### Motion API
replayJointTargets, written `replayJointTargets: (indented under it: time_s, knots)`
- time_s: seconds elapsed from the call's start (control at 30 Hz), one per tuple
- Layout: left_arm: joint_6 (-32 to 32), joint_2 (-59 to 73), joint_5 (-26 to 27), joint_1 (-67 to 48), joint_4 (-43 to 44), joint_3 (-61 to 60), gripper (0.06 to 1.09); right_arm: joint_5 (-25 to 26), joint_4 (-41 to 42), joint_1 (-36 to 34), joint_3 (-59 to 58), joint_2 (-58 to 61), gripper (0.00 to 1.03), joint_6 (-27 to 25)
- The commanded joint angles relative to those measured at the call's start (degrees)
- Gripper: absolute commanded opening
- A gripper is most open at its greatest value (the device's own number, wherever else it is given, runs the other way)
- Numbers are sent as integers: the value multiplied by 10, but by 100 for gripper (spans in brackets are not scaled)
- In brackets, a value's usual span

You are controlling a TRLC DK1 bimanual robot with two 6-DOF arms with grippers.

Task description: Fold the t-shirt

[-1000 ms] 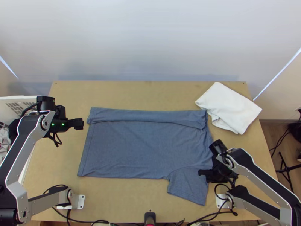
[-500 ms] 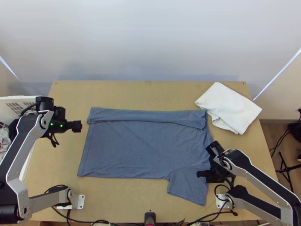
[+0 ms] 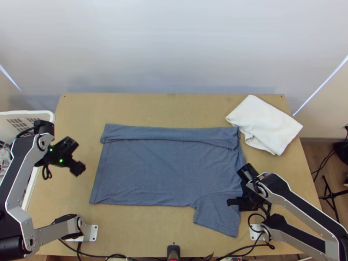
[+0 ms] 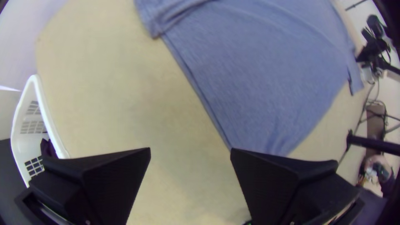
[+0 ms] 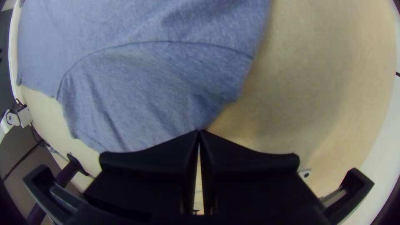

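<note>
T-shirt (image 3: 152, 169) lies spread in the middle of the table (image 3: 139, 230), its long axis running left to right: hem end left, shoulder end right. Along the far side a long strip (image 3: 169, 133) is already turned over onto the body; the near side is unfolded, and the sleeve (image 3: 216, 215) there juts toward the near edge at the right. I would judge the fold about halfway, with the sleeve and near side to be brought in next. What matters for that is which end each arm can serve. The right tool (image 5: 199, 131) is at the sleeve, clearly the nearer one to it, its fingers pressed together; whether any cloth sits between the tips I cannot tell. If none does, it would have to open before taking the sleeve edge. The left tool (image 4: 190, 149) is spread and holds nothing, over the table left of the hem and apart from it, so the near hem corner lies nearer and rightward of it. Further out, a white cloth (image 3: 265, 126) sits bunched at the far right, near the shoulder end but out of the near side's way; a white basket (image 3: 51, 116) stands at the left edge, close behind the left tool.
</note>
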Motion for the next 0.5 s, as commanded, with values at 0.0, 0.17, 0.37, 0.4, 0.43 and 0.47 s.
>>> replayJointTargets:
  time_s: [0.0,0.17,0.37,0.4,0.43,0.47]
  knots:
    - [106,22,-18,-1,-171,-5,96,0,6,0,-1,2,3,2]
    - [30,74,-30,-25,-181,-40,96,0,6,-1,-1,4,3,2]
    - [-49,91,-29,-53,-155,-80,94,0,6,0,-1,9,3,3]
    - [-57,91,-29,-58,-148,-87,94,0,6,0,-1,10,3,3]
    - [-62,91,-29,-59,-142,-95,94,0,6,0,-1,10,3,2]
    - [-67,90,-28,-63,-135,-102,94,0,6,0,-1,12,3,2]
